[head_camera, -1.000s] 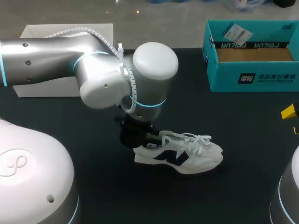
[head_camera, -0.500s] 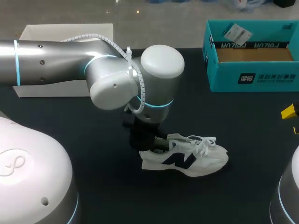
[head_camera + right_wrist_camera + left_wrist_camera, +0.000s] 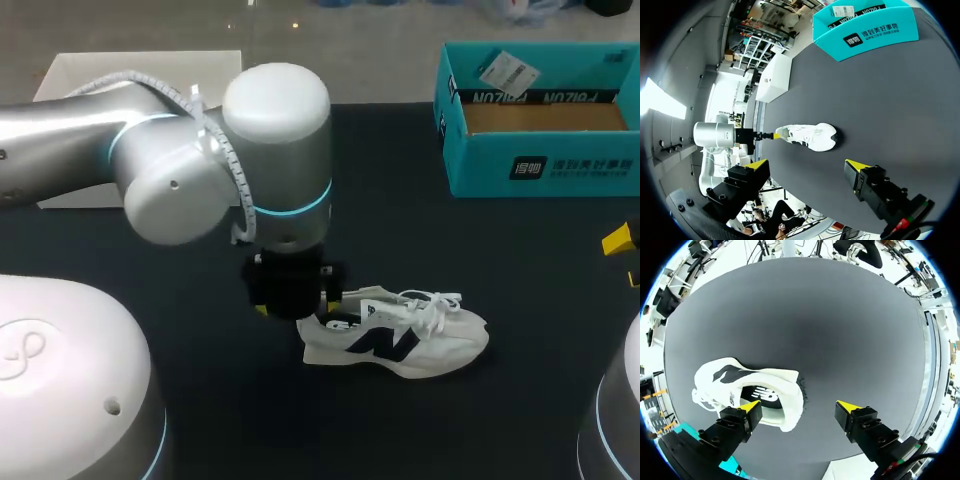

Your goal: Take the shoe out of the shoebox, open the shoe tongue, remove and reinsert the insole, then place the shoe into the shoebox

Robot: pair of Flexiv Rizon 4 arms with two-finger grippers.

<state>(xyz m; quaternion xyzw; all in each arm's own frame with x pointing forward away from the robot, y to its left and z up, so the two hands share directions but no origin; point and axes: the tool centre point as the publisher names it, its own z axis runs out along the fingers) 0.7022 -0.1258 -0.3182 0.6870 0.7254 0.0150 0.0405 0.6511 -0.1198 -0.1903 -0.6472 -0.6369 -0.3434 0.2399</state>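
Currently out of the shoebox (image 3: 540, 165): shoe (image 3: 395, 340) upright on the counter (image 3: 520, 260), toe toward the right side, well apart from the teal box at the far right corner. Left gripper (image 3: 799, 405) spread wide just over the heel, one yellow tip above the shoe opening, the other over bare counter, gripping nothing. Right gripper (image 3: 806, 163) likewise spread and empty, raised at the right edge, well apart from the shoe.
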